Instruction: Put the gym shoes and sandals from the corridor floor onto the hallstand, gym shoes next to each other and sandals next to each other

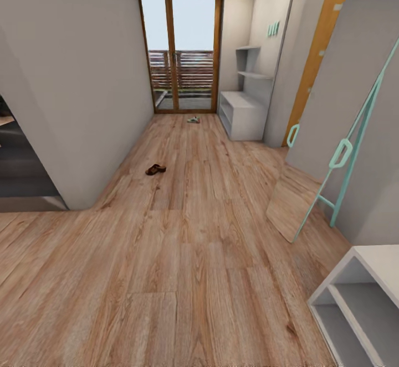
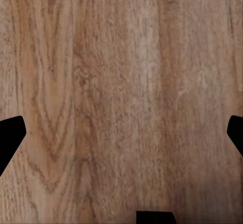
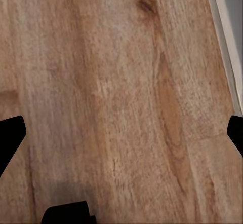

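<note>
Brown leather sandals [image 1: 155, 169] at 11 o'clock on wood-plank floor [image 1: 183, 278], white sneakers [image 1: 193, 120] at 12 near pale-grey rack [image 1: 242, 115]. Both grippers wide apart, empty. Best roll close first, then lower.

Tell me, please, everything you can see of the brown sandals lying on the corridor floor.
The brown sandals are small and far off in the head view, so strap and sole detail cannot be made out. They look dark brown, lying flat, close together as a pair, on the wood-grain corridor floor. They lie near the grey wall's corner, well short of the glass door. Nothing but the floor touches them.
</note>
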{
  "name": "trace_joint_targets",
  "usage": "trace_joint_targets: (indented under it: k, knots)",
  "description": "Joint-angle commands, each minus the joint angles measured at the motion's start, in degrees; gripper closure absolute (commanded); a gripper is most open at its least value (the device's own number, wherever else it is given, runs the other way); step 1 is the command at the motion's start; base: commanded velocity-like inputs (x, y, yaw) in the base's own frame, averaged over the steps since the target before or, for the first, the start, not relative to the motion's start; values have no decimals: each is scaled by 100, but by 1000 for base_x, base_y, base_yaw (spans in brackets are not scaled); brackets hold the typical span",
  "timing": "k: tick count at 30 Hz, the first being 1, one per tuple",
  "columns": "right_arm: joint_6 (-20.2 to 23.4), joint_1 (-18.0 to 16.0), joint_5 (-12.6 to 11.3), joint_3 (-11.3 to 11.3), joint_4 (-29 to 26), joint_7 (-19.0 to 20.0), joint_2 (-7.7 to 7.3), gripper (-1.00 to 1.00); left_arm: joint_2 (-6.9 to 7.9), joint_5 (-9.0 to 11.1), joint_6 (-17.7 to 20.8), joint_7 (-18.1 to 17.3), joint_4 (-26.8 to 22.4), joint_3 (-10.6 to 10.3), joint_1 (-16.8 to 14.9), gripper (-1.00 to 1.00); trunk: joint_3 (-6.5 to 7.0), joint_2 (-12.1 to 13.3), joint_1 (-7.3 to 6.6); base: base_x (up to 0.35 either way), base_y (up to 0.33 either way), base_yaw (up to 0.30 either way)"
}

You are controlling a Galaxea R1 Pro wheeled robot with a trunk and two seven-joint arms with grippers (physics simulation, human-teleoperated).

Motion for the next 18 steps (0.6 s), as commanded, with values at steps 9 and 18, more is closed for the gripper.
trace_joint_targets:
  k: [9,18]
  knots:
    - [-18,-3,0,-9,4,3,1,-100,0,-2,-19,4,4,0,-3,-100,-243,-364,197,0,0,0]
    - [-25,-3,15,-1,21,8,1,-100,0,-2,-18,4,4,0,-3,-100,-414,-725,395,0,0,0]
